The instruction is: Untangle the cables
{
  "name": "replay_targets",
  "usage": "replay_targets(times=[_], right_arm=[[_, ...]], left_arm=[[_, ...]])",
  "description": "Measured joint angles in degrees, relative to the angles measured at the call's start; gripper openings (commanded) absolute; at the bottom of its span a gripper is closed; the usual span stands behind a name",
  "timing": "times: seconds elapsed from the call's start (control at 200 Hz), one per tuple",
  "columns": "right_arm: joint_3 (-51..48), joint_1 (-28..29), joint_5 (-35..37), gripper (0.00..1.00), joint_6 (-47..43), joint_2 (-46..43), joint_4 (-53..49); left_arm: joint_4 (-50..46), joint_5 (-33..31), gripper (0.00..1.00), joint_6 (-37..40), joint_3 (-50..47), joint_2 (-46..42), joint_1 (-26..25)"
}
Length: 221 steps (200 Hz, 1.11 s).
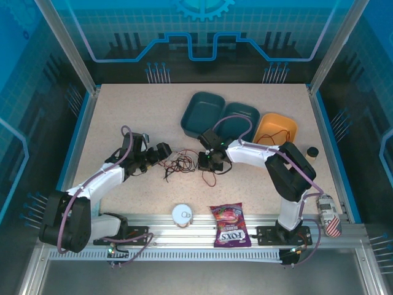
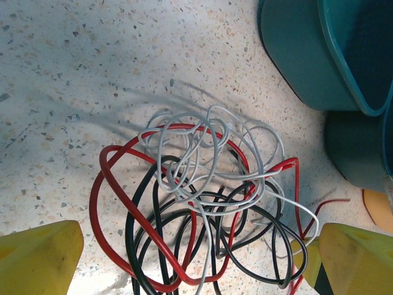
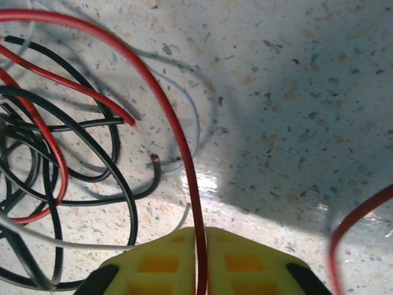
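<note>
The cables [image 1: 178, 163] lie as a small tangle at mid-table between the two grippers. In the left wrist view the red wire [image 2: 98, 203], black wire [image 2: 141, 206] and white wire [image 2: 202, 141] loop through one another on the speckled tabletop. My left gripper [image 2: 196, 264] is open, its yellow fingers [image 2: 40, 258] wide apart on either side of the tangle's near edge. My right gripper [image 3: 201, 261] is shut on the red wire [image 3: 178, 135], which runs out from between its yellow pads. Black wire loops [image 3: 116, 178] lie to its left.
Two teal containers [image 1: 202, 114] [image 1: 241, 120] and an orange bowl [image 1: 275, 129] stand behind the tangle. A candy bag [image 1: 228, 224] and a white round object [image 1: 182, 214] lie near the front edge. A can [image 1: 330, 216] and a small jar [image 1: 312, 152] are at the right.
</note>
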Motion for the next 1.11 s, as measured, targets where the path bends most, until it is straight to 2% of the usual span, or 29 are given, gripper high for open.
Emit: replay_targets(times=[0.025, 0.305, 0.77, 1.106], right_arm=[[-0.15, 0.00, 0.24, 0.00, -0.44, -0.15, 0.02], [-0.70, 1.51, 5.95, 0.00, -4.74, -7.72, 0.26], [0.70, 7.80, 15.78, 0.00, -16.06, -18.25, 3.74], [1.31, 8.52, 21.31, 0.00, -22.32, -26.08, 6.47]], left_arm=[[0.00, 0.00, 0.99, 0.00, 0.00, 0.00, 0.00], [-0.02, 0.00, 0.99, 0.00, 0.00, 0.00, 0.00], [-0.02, 0.00, 0.99, 0.02, 0.00, 0.00, 0.00], [-0.02, 0.00, 0.99, 0.02, 0.00, 0.00, 0.00]])
